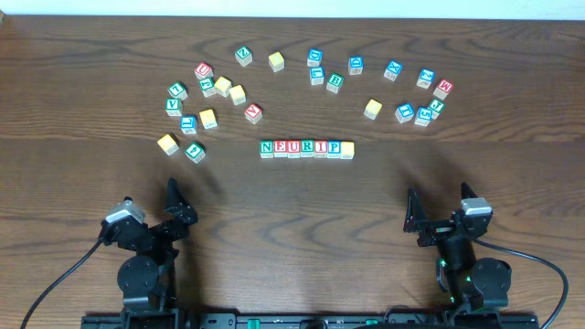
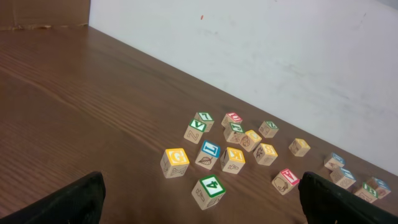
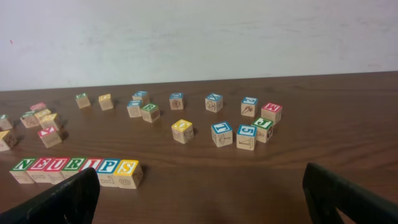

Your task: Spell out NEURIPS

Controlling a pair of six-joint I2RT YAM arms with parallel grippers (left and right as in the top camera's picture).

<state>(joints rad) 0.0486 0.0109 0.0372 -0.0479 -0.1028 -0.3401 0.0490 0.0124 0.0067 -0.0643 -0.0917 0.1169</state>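
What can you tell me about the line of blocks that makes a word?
The line of blocks is seven small cubes of light wood, set side by side and touching in one straight row. They sit flat on the brown table, near its middle. Their tops spell N, E, U, R, I, P, S in green, red and blue, and the yellow block at the end carries the S. The row stands apart from the scattered blocks behind it.

Dark wood-grain table [image 1: 292, 219], yellow-topped end cube [image 1: 347, 149]
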